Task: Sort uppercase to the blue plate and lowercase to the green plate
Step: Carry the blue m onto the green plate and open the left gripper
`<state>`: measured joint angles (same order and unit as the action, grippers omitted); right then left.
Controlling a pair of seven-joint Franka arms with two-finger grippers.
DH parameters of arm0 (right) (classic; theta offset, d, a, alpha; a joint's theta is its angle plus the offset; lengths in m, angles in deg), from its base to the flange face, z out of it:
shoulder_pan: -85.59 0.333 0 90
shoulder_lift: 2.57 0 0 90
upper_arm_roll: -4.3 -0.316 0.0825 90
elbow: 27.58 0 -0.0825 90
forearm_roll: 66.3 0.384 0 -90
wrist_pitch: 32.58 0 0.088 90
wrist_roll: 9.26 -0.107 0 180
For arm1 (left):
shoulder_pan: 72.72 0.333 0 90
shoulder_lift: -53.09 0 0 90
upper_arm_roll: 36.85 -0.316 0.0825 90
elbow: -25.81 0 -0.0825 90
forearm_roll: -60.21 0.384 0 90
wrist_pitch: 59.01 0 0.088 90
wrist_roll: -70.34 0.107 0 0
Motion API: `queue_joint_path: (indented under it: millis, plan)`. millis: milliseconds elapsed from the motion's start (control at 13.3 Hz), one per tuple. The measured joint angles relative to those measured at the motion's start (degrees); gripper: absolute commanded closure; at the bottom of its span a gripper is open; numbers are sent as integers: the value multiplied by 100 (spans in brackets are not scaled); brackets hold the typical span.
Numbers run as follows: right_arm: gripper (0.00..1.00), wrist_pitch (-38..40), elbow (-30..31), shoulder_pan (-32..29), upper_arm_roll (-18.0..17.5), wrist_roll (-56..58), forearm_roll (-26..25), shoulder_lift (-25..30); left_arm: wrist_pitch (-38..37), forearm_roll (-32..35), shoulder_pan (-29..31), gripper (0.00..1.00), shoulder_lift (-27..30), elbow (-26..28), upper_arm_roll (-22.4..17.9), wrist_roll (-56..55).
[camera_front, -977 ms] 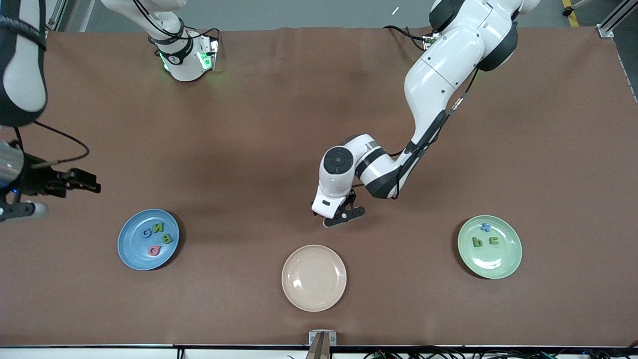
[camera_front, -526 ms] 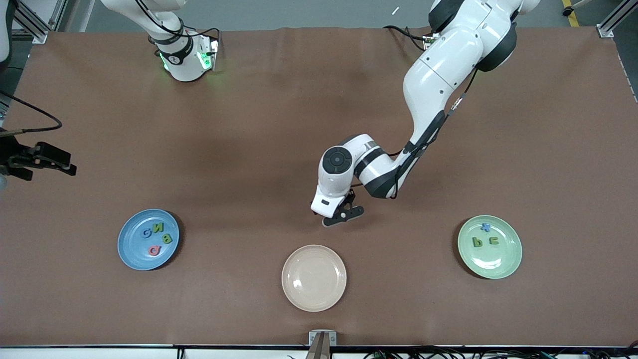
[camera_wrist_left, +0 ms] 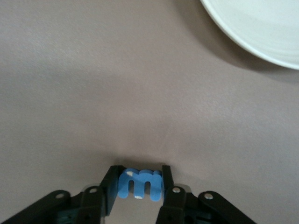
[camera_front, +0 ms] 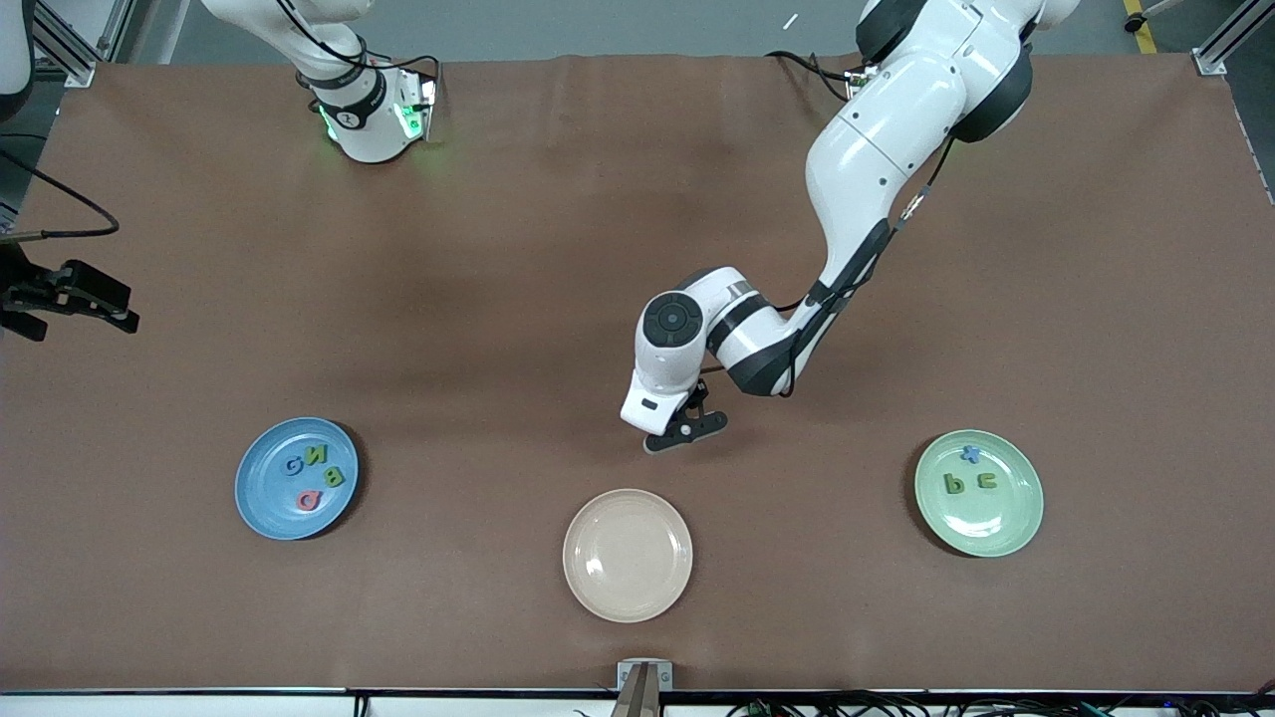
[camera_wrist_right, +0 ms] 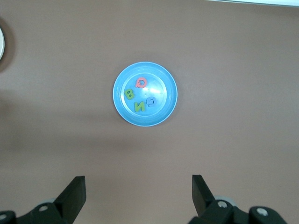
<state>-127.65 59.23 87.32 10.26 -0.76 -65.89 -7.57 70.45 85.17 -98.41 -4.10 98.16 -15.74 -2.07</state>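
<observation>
Left gripper: low at the brown table, just farther from the front camera than the cream round plate; its 2 black fingers press both sides of the small blue foam 3-pronged m, so the jaws are grasping this letter.
Blue m: it sits between the fingers at the table surface; I cannot tell if it is lifted.
Right gripper: high over the table edge at the right arm's end, above the area of the blue plate; the jaws are released, wide apart, with nothing between them. This arm is still rising.
Glossy sky-blue round plate: toward the right arm's end of the table. It holds 4 small foam capitals: the blue G, the green N, the green B and the red Q, close together in the plate's middle.
Glossy pale mint-green round plate: toward the left arm's end. It holds 3 pieces: the green b/q shape, the green n/u shape beside it, and the tiny blue cross-like piece farther from the front camera than these 2.
Cream plate: between the 2 coloured plates and a little nearer to the front camera.
</observation>
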Motion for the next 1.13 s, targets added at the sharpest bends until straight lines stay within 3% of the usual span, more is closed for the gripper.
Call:
queue_joint_path:
  millis: [376,751,1127]
  plan:
    - [0,77,279,18,-47,-421,0,448,-689,0,569,99,374,-85,-66,90]
    - [0,37,316,76,-71,-453,0,489,-1341,1,1316,100,876,-82,-87,1115]
    - [0,18,317,-408,-630,-472,-5,489,-1427,2,2439,99,909,-70,-91,2999]
